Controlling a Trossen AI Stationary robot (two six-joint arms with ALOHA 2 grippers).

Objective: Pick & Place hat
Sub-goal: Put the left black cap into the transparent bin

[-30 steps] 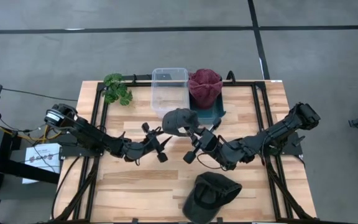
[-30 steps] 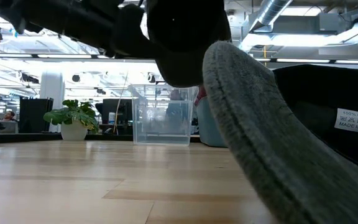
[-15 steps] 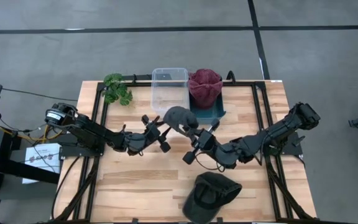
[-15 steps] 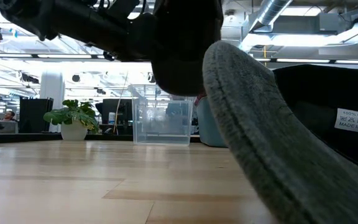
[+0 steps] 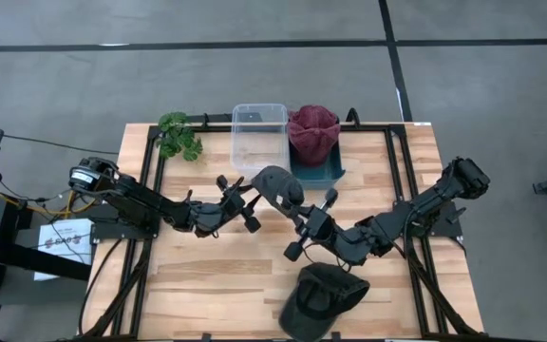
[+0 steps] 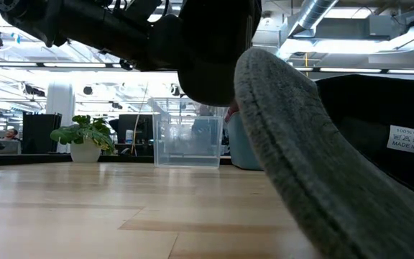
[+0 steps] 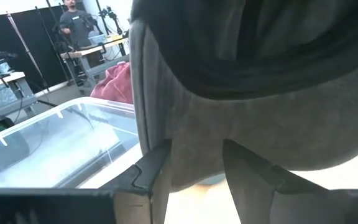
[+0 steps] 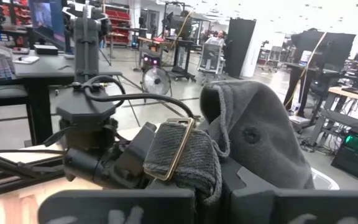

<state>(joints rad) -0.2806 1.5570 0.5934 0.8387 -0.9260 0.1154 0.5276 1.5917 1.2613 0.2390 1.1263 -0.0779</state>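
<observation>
A grey cap (image 5: 275, 183) hangs above the table's middle between my two grippers. My right gripper (image 5: 295, 207) is shut on it from the right. My left gripper (image 5: 257, 197) comes in level from the left and stands open, both fingers in front of the cap's brim. I cannot tell whether those fingers touch the cloth. A second, darker cap (image 5: 323, 294) lies flat on the table near the front edge. My right gripper pinches the cap's back strap (image 8: 180, 155), just beside its metal buckle, between its two fingers. The fingers come in level from the table's right. The cap is lifted clear of the table, and its crown (image 8: 253, 134) stands up beyond the fingertips.
At the far edge stand a clear plastic box (image 5: 259, 133) and a teal bin (image 5: 319, 171) with a dark red hat (image 5: 312, 131) on it. A small plant (image 5: 179, 136) is at the far left. In the low view the dark cap's brim (image 6: 293, 158) fills the foreground.
My left gripper has moved toward the far edge, up to the hanging grey cap, then kept still. Its fingers now stand just in front of the cap's brim. The cap stays lifted in my right gripper.
</observation>
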